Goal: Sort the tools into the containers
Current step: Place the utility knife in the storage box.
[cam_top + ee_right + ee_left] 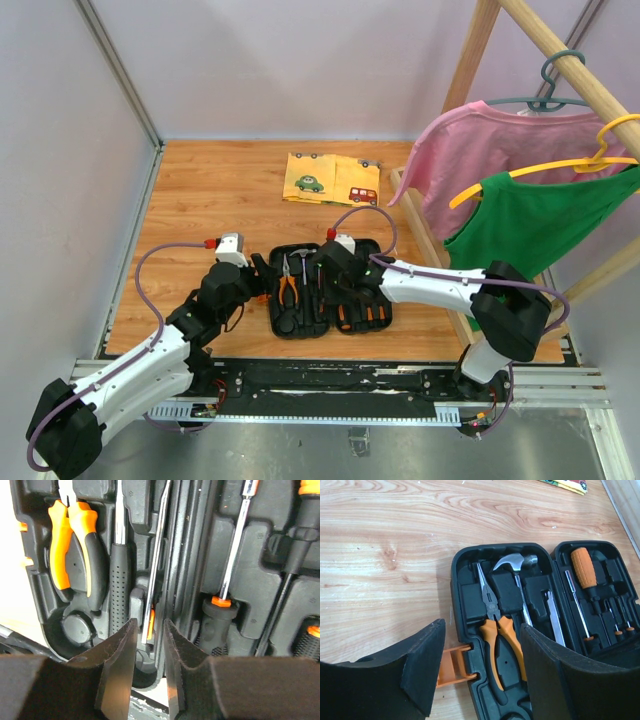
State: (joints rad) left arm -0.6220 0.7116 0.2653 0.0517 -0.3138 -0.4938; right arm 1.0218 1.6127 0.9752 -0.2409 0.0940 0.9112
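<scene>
- Wood-grain counter (200,190) carries the black tool case (456,585), which lies open and flat between the two arms, near the front edge.
- Right hand (150,626) hangs low over the case's left half. Its fingers are parted only a little and, as far as this close view shows, grip nothing.
- The thin silver tool (159,545) lies in its long slot with its lower end right at that gap, so the hand is probably there to seat it.
- Left hand (481,634) stands wide open and clasps nothing. It straddles the case's left wall by the orange latch (452,665), one finger over bare counter, the other above the pliers (492,625).
- That stance looks meant to steady the case.
- Pliers and hammer (515,561) sit in moulded slots in the left half, and an orange-handled screwdriver (583,567) lies in the right half. Each recess is shaped to its tool, which keeps them apart.
- Slot walls leave little side room, so a straight lift looks safest for the right hand.
- Open counter lies to the left and behind. The yellow cloth (330,178) is well apart, and the wooden rack (470,60) crowds the right side.
</scene>
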